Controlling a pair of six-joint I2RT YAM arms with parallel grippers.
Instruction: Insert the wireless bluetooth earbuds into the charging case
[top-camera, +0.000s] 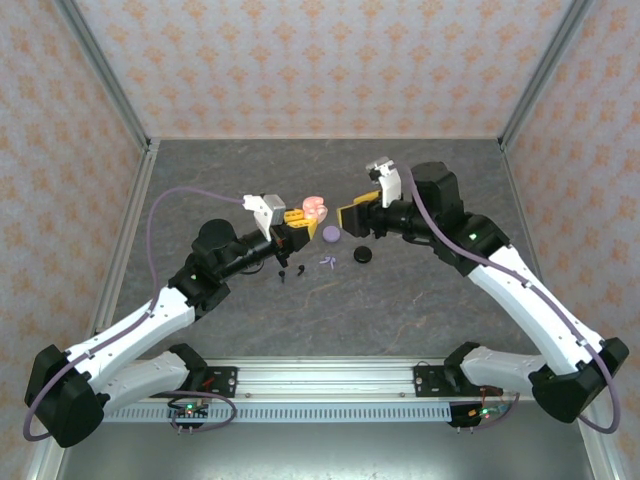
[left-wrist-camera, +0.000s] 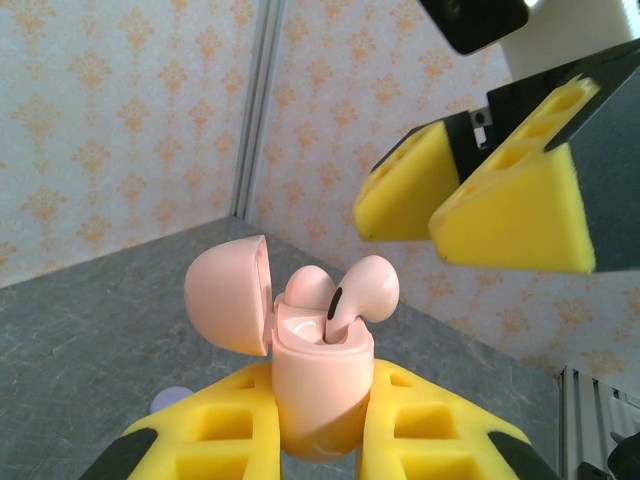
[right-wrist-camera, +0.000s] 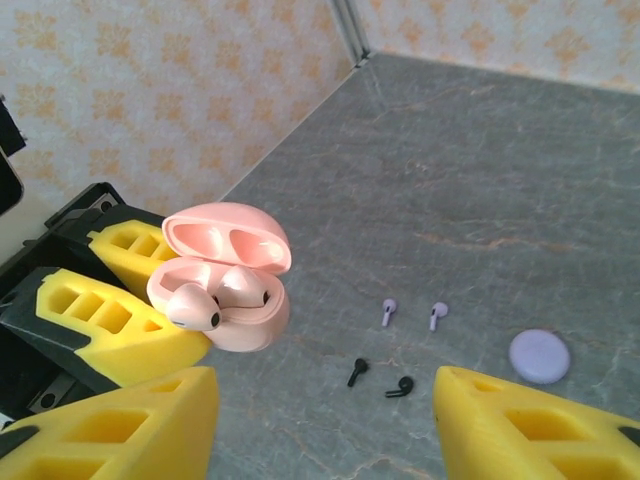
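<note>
Over the middle of the table (top-camera: 400, 310): left gripper (top-camera: 298, 222) clamped on the base of the pink case (left-wrist-camera: 320, 380), lid hinged open. Right gripper (top-camera: 352, 215) just beside it, jaws apart, nothing between them. Lilac case (right-wrist-camera: 540, 356) and black case (top-camera: 362, 254) lie on the table near each other. Two pink earbuds (left-wrist-camera: 360, 285) sit in the pink case, one tilted and standing proud. Two lilac earbuds (right-wrist-camera: 389, 311) and two black earbuds (right-wrist-camera: 357, 372) lie loose on the table.
</note>
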